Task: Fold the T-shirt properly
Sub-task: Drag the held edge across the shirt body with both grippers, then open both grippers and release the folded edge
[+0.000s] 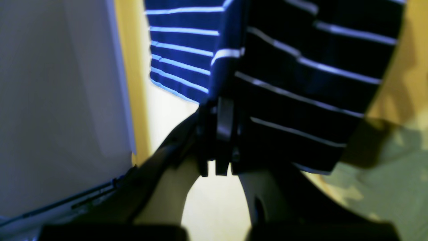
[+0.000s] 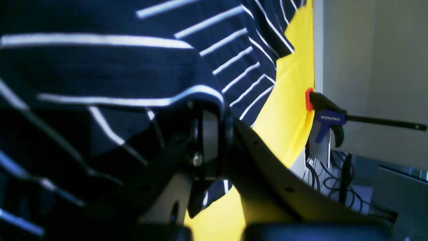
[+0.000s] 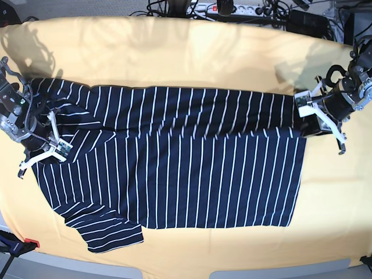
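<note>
- The T-shirt lies spread across the yellow cloth covering the table, its far long edge folded over toward the middle.
- The left gripper is clamped on the shirt's edge at the base view's right; its wrist view shows both fingers pressed together on striped fabric.
- The right gripper pinches the shirt near the sleeve end.
- A clamp grips the table edge; cables hang beyond.
- 1 power strip sits behind the table.
</note>
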